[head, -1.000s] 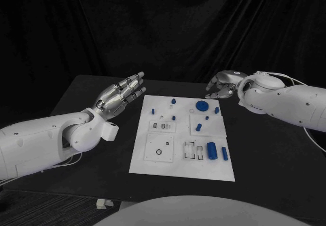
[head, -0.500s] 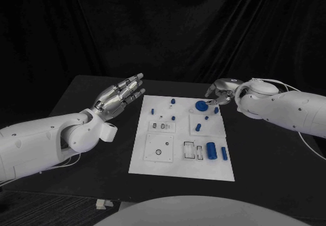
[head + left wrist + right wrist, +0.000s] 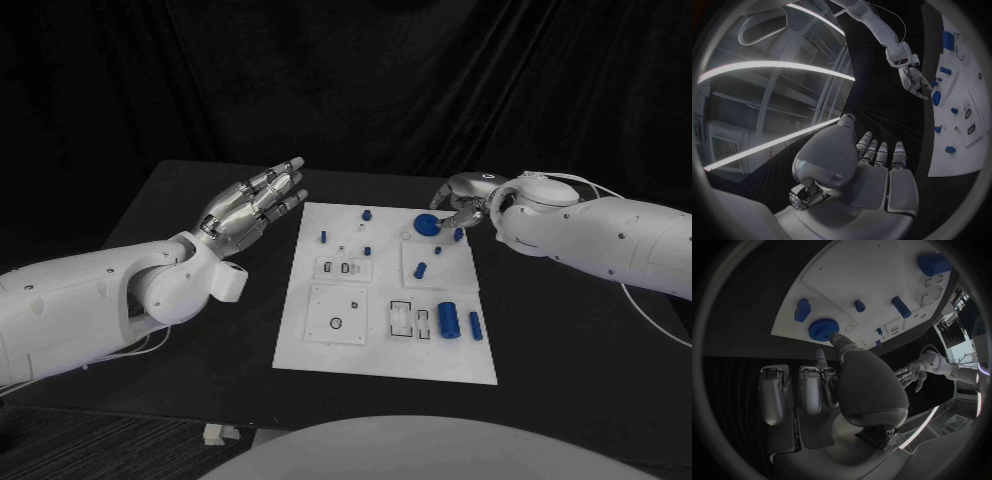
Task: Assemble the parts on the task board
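Observation:
The white task board point(image 3: 339, 350) lies in the middle of the black table. A round blue gear point(image 3: 427, 225) sits at the board's far right corner, with small blue pegs point(image 3: 421, 268) scattered around it. My right hand point(image 3: 463, 196) hovers at that corner, fingers curled downward. In the right wrist view its thumb tip point(image 3: 835, 338) hovers just above the rim of the blue gear point(image 3: 823, 329), while the other fingers point(image 3: 811, 390) stay off it. My left hand point(image 3: 257, 205) is raised left of the board, fingers straight and apart, holding nothing.
A thick blue cylinder point(image 3: 450, 320) and a slimmer blue piece point(image 3: 477, 325) lie at the board's near right. Rectangular slots point(image 3: 411, 320) and a ring-shaped hole point(image 3: 336, 323) mark the near half. Bare black table point(image 3: 577, 330) surrounds the board.
My right hand has moved left and down from beyond the board's far right corner until its thumb is at the blue gear. The left hand has stayed put.

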